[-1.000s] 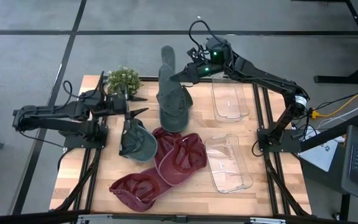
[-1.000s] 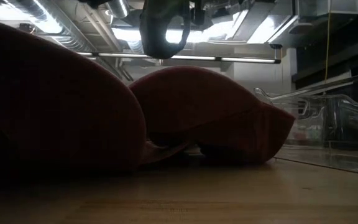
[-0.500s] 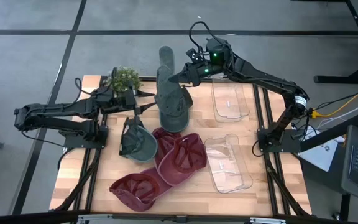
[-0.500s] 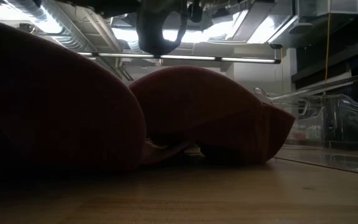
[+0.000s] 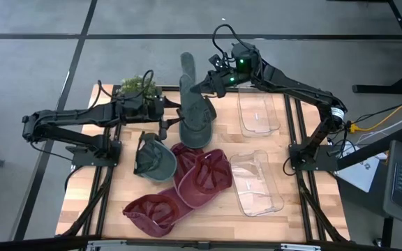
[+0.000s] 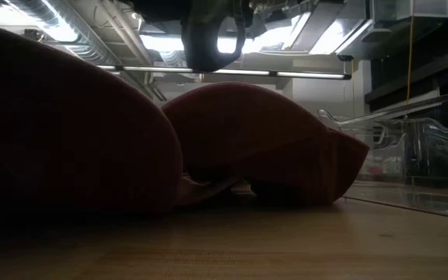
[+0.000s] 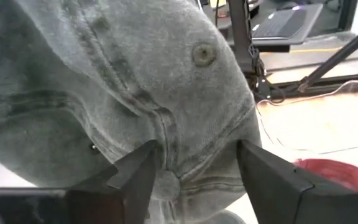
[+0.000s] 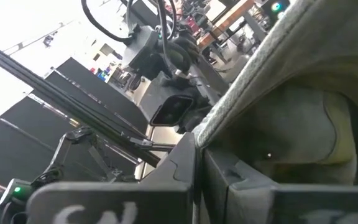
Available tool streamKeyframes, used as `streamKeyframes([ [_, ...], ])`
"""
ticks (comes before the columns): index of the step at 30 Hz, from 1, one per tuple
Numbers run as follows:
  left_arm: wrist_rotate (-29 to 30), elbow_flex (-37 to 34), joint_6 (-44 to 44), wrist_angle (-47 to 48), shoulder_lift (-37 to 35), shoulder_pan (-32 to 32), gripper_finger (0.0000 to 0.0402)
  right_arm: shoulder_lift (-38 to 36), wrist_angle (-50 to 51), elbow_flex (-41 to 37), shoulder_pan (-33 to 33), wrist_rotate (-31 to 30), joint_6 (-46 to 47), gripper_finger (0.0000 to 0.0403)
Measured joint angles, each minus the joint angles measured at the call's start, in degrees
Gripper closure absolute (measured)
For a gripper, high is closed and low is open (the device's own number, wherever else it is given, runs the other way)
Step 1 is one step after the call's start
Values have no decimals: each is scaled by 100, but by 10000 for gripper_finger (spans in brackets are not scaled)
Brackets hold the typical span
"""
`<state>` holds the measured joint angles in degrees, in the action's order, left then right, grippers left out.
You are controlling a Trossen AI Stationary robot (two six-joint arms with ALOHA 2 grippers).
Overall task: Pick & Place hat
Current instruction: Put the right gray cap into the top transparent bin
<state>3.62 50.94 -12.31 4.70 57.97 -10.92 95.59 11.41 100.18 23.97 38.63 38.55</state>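
Observation:
A grey-green cap [image 5: 192, 104] hangs above the table's far middle; it also shows at the top of the low view [image 6: 212, 39]. My right gripper [image 5: 203, 86] is shut on it. My left gripper [image 5: 167, 117] is open and level at the cap's left side. In the left wrist view its fingers [image 7: 135, 171] stand on either side of the cap's crown [image 7: 166, 93], near the top button [image 7: 204, 54]. A dark green cap [image 5: 152, 157] and two maroon caps [image 5: 202, 176] [image 5: 155, 209] lie on the table. My right gripper pinches the cap's rim edge [image 8: 241, 93] between its two shut fingers, coming from the table's right side and nearly level. The cap hangs below the fingers, clear of the table, its hollow inside [image 8: 303, 124] toward the wrist camera. My left gripper's fingers flank the crown; I cannot tell whether they touch it.
Two clear plastic bins [image 5: 257, 111] [image 5: 257, 183] stand on the table's right half. A small green plant [image 5: 138, 87] sits at the far left, just behind my left arm. The maroon caps [image 6: 263, 140] fill the low view's foreground.
My left gripper has gone toward the table's right edge and a little toward the far edge, up to the hanging cap, staying open. The cap stays hanging from my right gripper.

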Motion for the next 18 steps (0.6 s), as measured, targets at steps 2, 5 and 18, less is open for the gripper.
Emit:
streamKeyframes([
  [2, 115, 12, -240, 85, -60, 0, 161, 0, 5, 0, 0, 4, -21, 389],
  [5, 312, 12, -759, 149, -171, 0, 143, 0, 3, 0, 5, 4, -24, 389],
  [18, 784, 15, -1454, 281, 112, -13, 137, 0, -129, 0, 11, -101, 21, 389],
])
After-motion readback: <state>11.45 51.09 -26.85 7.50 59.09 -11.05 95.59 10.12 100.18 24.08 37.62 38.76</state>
